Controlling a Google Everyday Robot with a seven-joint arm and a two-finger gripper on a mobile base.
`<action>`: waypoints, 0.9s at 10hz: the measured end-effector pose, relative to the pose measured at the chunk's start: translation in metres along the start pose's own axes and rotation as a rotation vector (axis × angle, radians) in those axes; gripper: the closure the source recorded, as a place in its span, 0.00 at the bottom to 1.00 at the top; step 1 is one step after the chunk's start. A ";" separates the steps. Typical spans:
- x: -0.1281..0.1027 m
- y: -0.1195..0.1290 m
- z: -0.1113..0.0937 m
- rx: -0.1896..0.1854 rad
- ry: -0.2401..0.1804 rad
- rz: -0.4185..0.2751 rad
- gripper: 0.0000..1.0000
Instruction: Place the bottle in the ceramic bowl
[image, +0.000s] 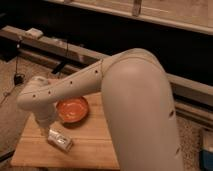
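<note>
The bottle (61, 140) lies on its side near the front left of the wooden table (95, 150); its white-and-dark label shows and its left end is hidden behind the arm. The orange-red ceramic bowl (73, 109) stands just behind and to the right of it, with nothing inside. My gripper (46, 127) hangs down from the pale arm (75, 87) at the table's left. It is right over the bottle's left end and to the left of the bowl.
My bulky arm housing (140, 115) covers the table's right half. A dark ledge (75, 50) runs behind the table with a small white object (34, 33) on it. Cables (17, 77) lie on the carpet at left. A blue item (207, 156) sits at bottom right.
</note>
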 end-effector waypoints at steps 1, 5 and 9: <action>-0.003 0.003 0.005 0.000 0.011 -0.014 0.35; -0.011 0.009 0.025 0.004 0.054 -0.064 0.35; -0.016 0.015 0.048 -0.001 0.110 -0.090 0.35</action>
